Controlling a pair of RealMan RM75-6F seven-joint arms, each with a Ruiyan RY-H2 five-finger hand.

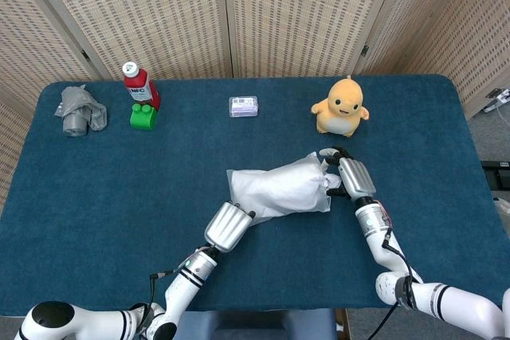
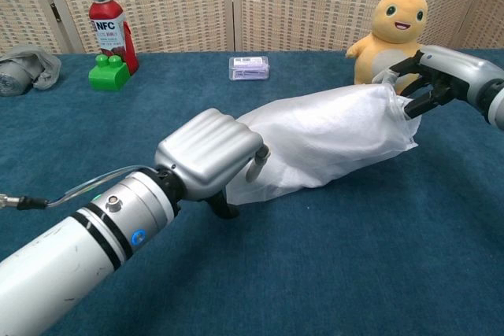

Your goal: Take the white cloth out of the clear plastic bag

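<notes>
The clear plastic bag (image 1: 275, 190) (image 2: 323, 135) lies across the middle of the table, filled with the white cloth (image 1: 291, 185). My left hand (image 1: 227, 226) (image 2: 209, 155) is at the bag's near left end, its fingers curled onto the bag's corner and holding it. My right hand (image 1: 353, 177) (image 2: 441, 76) is at the bag's right end, by the mouth. Its fingertips pinch a bit of white cloth (image 2: 387, 78) that sticks out there. Most of the cloth is still inside the bag.
A yellow plush toy (image 1: 341, 105) (image 2: 394, 25) sits just behind my right hand. A small clear box (image 1: 243, 106) lies at the back centre. A red bottle (image 1: 139, 84), a green block (image 1: 143, 116) and a grey bundle (image 1: 78, 110) stand at the back left.
</notes>
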